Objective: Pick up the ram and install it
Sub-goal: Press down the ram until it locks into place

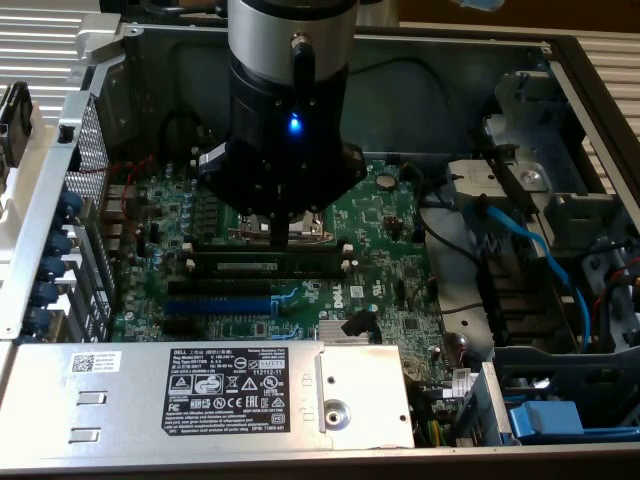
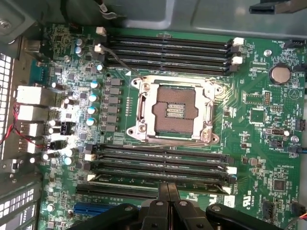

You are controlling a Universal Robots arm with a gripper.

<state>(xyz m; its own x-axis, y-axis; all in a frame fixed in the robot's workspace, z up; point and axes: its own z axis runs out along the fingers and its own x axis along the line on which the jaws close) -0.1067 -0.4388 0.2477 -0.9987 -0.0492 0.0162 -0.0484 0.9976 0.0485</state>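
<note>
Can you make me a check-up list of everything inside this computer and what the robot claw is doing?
Surface: green motherboard in an open metal case.
Job's things: ram stands in a black slot beneath the gripper.
Clutter: nothing seen.
Grippers: gripper shut, fingertips over the ram.
Cables: blue cable on the exterior view's right; black cable along the back wall.
Surroundings: empty processor socket, labelled power supply, blue slot.

I note a green motherboard [image 1: 390, 250] inside the open metal case [image 1: 450, 50]. CPU socket [image 2: 173, 109] uncovered mid-board. Blue slot [image 1: 218, 304] nearer. Blue cable [image 1: 535, 250] at the exterior view's right. Labelled power supply [image 1: 200, 395] nearest.
</note>
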